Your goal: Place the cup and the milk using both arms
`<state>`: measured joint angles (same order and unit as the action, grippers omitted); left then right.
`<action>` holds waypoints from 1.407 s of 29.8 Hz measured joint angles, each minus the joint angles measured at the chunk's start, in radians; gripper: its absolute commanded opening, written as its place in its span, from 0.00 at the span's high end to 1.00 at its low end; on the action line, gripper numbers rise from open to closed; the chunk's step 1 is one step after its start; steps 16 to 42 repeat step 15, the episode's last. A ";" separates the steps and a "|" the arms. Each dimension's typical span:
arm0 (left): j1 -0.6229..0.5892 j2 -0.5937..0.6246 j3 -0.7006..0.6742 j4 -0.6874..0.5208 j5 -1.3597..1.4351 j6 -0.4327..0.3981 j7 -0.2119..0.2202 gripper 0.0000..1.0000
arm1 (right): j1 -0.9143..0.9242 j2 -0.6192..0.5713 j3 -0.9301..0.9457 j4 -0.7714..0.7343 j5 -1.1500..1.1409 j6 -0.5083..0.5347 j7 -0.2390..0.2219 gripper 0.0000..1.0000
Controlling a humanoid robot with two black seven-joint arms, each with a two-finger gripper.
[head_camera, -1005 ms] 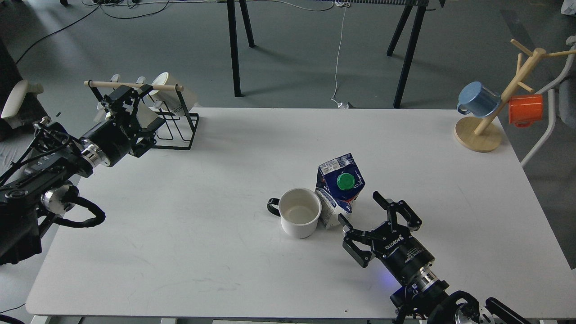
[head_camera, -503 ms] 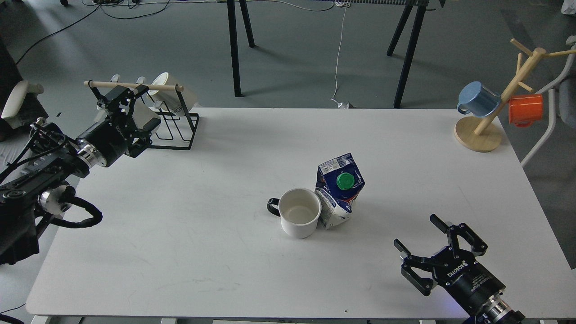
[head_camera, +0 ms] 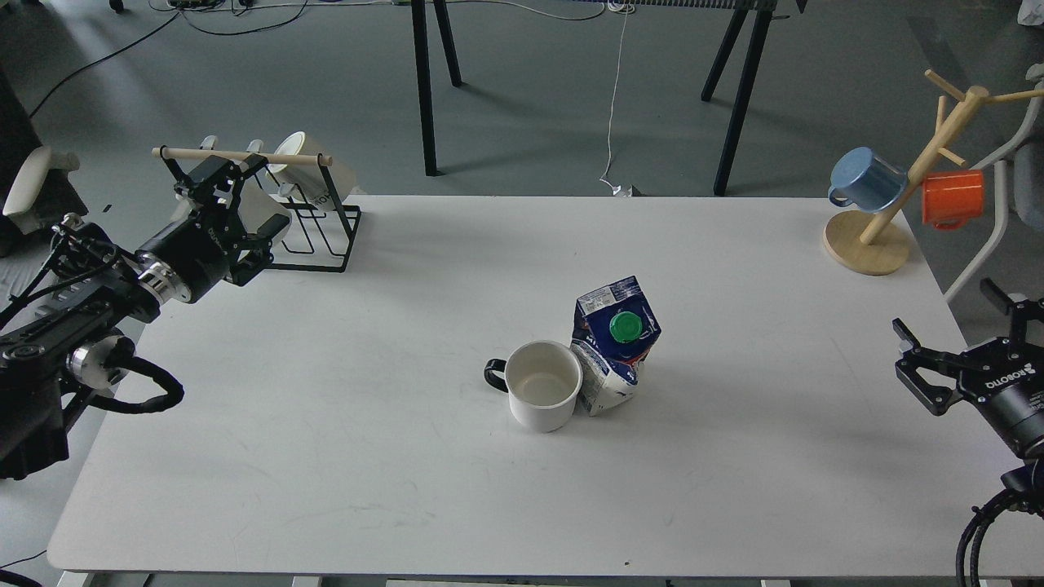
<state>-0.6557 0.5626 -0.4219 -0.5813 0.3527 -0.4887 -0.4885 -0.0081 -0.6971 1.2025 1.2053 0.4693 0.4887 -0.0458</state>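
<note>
Two hands, both empty. Right hand (head_camera: 962,346), fingers spread and grasping nothing, now sits at the desk's right edge; one second ago it lay just beside the milk carton, and half a second ago it was midway out along the near-right part of the desk. Left hand (head_camera: 218,175) hangs at the far-left corner against the black wire rack (head_camera: 322,232), almost unmoved across the three views; seen dark and partly end-on, but its fingers are spread open. White cup (head_camera: 542,395), black handle to the left, stands upright near the desk's centre, touching the milk carton (head_camera: 616,342), which stands with its green cap facing up and its lower body dented. Neither object has shifted. White desk (head_camera: 367,456) otherwise carries a wooden mug tree (head_camera: 905,191) with a blue and an orange mug at the far right. Judgement: both items appear set down and the right arm's retreat suggests the placing is finished.
</note>
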 measured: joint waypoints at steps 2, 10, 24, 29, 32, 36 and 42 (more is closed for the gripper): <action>0.002 0.000 0.000 0.000 0.000 0.000 0.000 0.06 | 0.067 -0.001 -0.031 -0.046 0.000 0.000 0.005 0.03; 0.003 0.009 -0.007 0.000 -0.001 0.000 0.000 0.06 | 0.244 0.016 -0.112 -0.210 0.000 0.000 0.008 0.03; 0.000 0.023 -0.013 0.000 -0.008 0.000 0.000 0.06 | 0.266 0.037 -0.119 -0.233 0.000 0.000 0.009 0.03; 0.000 0.023 -0.013 0.000 -0.008 0.000 0.000 0.06 | 0.266 0.037 -0.119 -0.233 0.000 0.000 0.009 0.03; 0.000 0.023 -0.013 0.000 -0.008 0.000 0.000 0.06 | 0.266 0.037 -0.119 -0.233 0.000 0.000 0.009 0.03; 0.000 0.023 -0.013 0.000 -0.008 0.000 0.000 0.06 | 0.266 0.037 -0.119 -0.233 0.000 0.000 0.009 0.03; 0.000 0.023 -0.013 0.000 -0.008 0.000 0.000 0.06 | 0.266 0.037 -0.119 -0.233 0.000 0.000 0.009 0.03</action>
